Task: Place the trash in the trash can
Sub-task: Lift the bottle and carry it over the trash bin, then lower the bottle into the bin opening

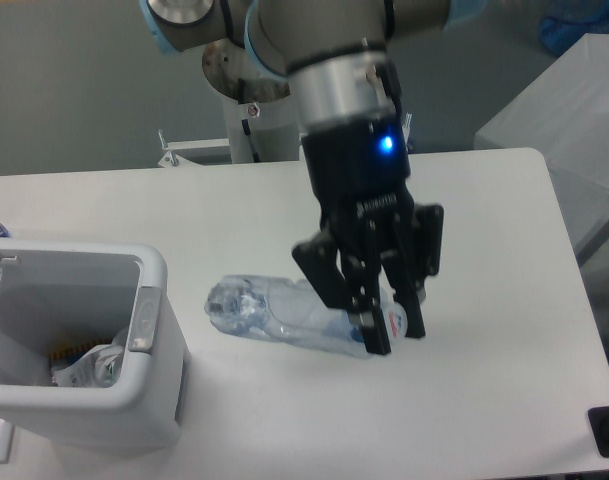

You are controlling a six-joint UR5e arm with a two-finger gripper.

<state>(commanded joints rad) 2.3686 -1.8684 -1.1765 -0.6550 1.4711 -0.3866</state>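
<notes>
The gripper [382, 325] has its two dark fingers [372, 330] closed around one end of the crushed clear bottle [274, 312], with only that end's width between them. A white label with a red mark shows just at the fingertips. The bottle lies nearly level, its free end pointing toward the trash can [79, 345], and it hangs well above the table [484, 300].

The arm reaches down from above, its wrist close to the camera, so the gripper body looks large. A blue light glows on the black housing above the fingers. The gripper points downward at a slant, tilted strongly toward the near edge of the table.

The trash can stands at the left near corner of the table, apart from the bottle's free end. Inside it lies a crumpled clear wrapper [89, 368] beside something yellow. A grey tab [144, 318] sits on the rim nearest the bottle.
</notes>
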